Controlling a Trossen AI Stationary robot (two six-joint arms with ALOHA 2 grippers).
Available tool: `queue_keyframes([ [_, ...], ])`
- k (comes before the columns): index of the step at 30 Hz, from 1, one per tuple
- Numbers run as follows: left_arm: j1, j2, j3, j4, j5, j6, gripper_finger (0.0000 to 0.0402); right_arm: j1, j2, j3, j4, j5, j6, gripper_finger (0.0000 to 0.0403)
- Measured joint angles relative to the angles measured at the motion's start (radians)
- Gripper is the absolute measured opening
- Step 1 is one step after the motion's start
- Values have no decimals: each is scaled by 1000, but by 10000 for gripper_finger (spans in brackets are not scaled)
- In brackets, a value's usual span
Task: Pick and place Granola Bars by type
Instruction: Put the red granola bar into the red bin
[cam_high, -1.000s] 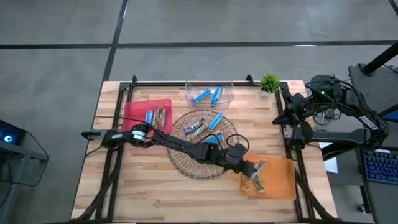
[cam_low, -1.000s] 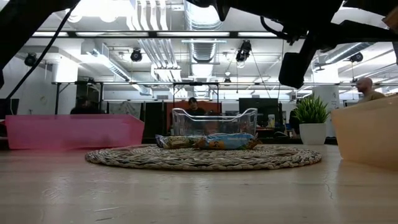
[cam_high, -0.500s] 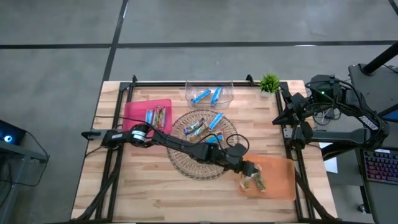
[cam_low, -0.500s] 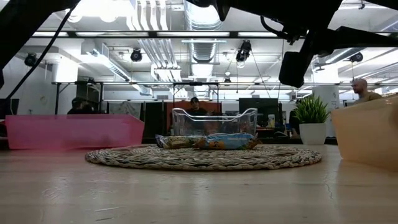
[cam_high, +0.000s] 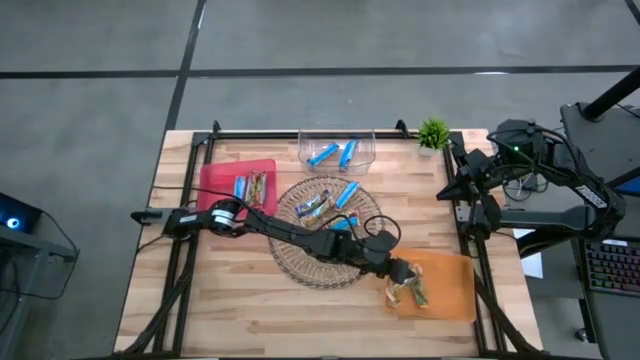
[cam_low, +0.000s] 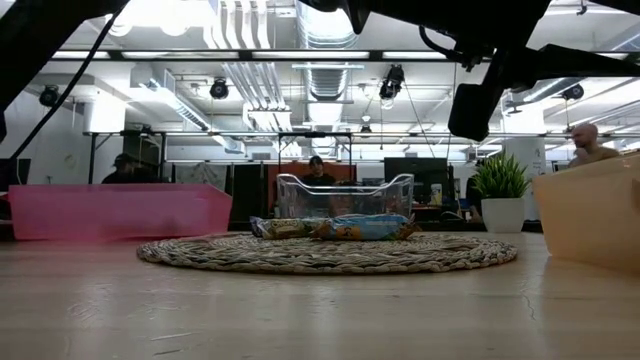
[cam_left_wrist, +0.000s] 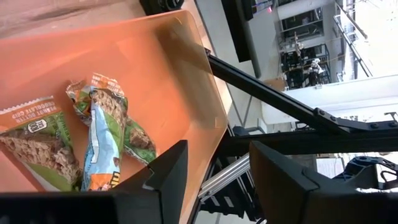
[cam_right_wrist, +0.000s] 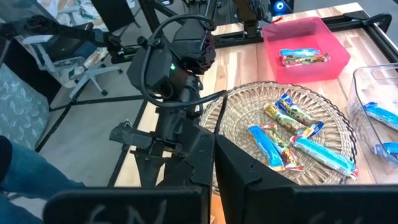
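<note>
Left gripper (cam_high: 398, 272) over orange tray (cam_high: 455, 290), fingers apart, holding nothing; green-wrapped bars (cam_left_wrist: 93, 140) lie in the tray below. Remaining bars (cam_high: 330, 203) on wicker tray (cam_high: 300, 262). Right gripper (cam_right_wrist: 208, 177) closed, parked at table's right edge.

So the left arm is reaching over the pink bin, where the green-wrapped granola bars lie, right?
Not quite: the bin under the left gripper is the orange bin, not pink. The high view shows it at the table's right front, and the left wrist view shows the green-wrapped granola bars lying in it.
</note>
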Motion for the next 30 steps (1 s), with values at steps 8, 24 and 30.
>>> queue_keyframes([
  [8, 1, 0, 0, 0, 0, 3, 66, 0, 0, 0, 0, 0, 0, 8],
  [24, -19, -60, -1, 4, -8, 166, 1, 0, -1, 0, 0, 0, 15, 8],
  [30, -48, -162, 0, -58, -92, 302, 0, 0, -2, 0, 0, 0, 29, 8],
])
